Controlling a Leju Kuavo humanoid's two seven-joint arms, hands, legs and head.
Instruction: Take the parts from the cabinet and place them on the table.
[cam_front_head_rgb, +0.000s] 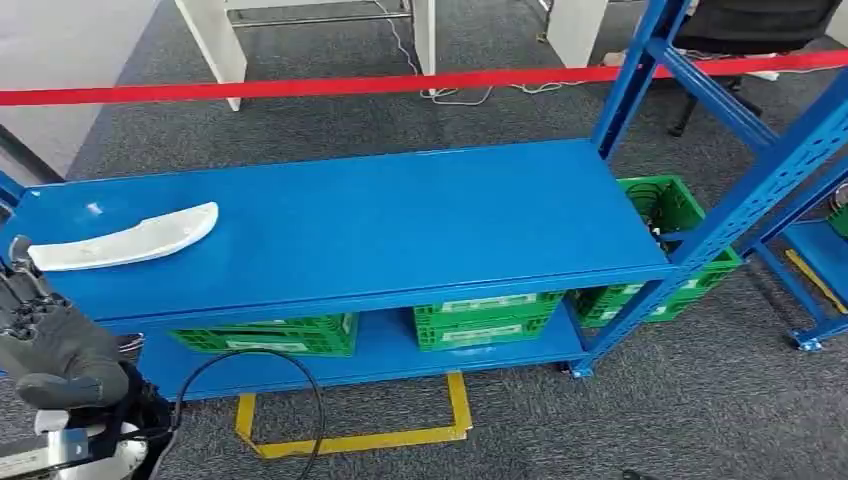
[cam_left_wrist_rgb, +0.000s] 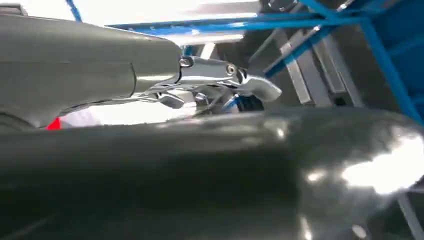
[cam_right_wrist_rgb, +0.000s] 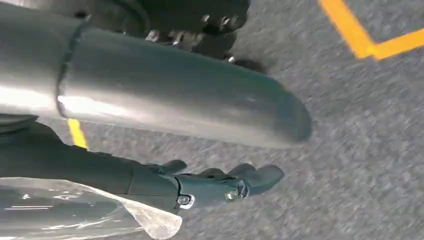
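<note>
white part (cam_front_head_rgb: 125, 241) on blue shelf (cam_front_head_rgb: 400, 215); l hand (cam_front_head_rgb: 50, 340) empty, fingers apart; r hand (cam_right_wrist_rgb: 210, 185) empty.

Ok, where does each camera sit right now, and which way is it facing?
Head view: high on the body, looking down at the blue metal shelf with a white curved plastic part; left robot hand at lower left.
Left wrist view: behind the left hand's grey thumb, facing blue rack beams.
Right wrist view: right robot hand hanging, facing grey carpet.
Shared: head and right wrist show yellow floor tape.
</note>
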